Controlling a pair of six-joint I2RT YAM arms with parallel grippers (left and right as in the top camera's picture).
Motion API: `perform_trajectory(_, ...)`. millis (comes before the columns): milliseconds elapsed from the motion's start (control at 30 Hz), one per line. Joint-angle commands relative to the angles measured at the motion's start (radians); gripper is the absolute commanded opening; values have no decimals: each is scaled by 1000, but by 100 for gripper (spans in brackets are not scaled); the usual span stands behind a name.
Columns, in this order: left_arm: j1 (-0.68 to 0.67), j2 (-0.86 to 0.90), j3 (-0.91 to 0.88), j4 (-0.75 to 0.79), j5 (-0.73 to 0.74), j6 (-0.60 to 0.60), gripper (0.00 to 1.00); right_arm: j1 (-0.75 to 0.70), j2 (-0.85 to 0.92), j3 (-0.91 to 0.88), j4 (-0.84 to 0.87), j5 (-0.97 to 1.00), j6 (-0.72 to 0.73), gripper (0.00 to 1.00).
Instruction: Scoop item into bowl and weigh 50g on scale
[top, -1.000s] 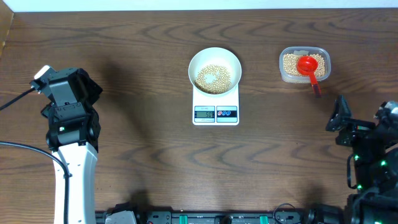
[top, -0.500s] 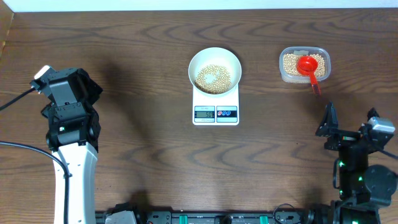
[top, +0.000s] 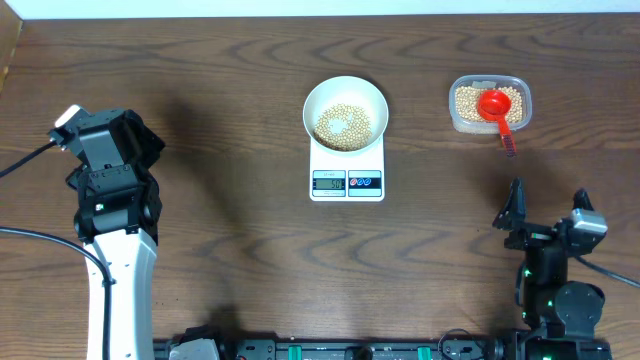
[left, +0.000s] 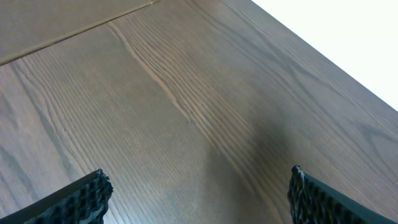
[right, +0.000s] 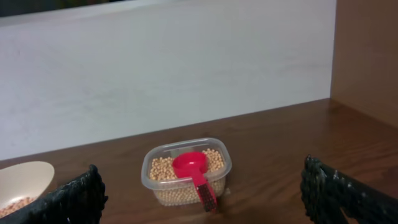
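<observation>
The white bowl (top: 313, 103) stands on the scale (top: 347, 183) at the table's middle, with a heap of tan beans (top: 345, 125) in it. More beans (top: 467, 100) fill a clear tub (top: 521, 83) at the back right, and a red scoop (top: 494, 103) lies in it with its handle over the near rim. My right gripper (top: 547, 212) is open near the front right, well short of the tub (right: 186, 180) and scoop (right: 189, 165). My left gripper (left: 199, 196) is open over bare wood at the far left, holding nothing.
The left arm (top: 110, 190) stands at the table's left side with a cable trailing off the edge. A white wall (right: 168, 74) runs behind the tub, and a wooden side panel (right: 367, 56) rises at the right. The bowl's edge (right: 25, 176) shows at the right wrist view's left.
My right arm has come down lower, with hardly any move across the table, still open. The left arm, bowl, scale and scoop have not moved.
</observation>
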Motion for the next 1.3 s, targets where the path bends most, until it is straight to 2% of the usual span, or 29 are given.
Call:
perform_trajectory(0, 4, 6, 0, -2, -14, -1, 93, 5, -73, -48, 5, 21, -10, 99)
perform_trajectory(300, 4, 6, 0, -2, -14, -1, 93, 12, -129, -92, -45, 20, -9, 99)
perform_trajectory(500, 4, 6, 0, -2, -14, -1, 93, 16, -129, -92, -185, -28, 19, 99)
perform_trajectory(1267, 4, 6, 0, -2, -14, -1, 93, 16, -129, -92, -183, -39, 9, 99)
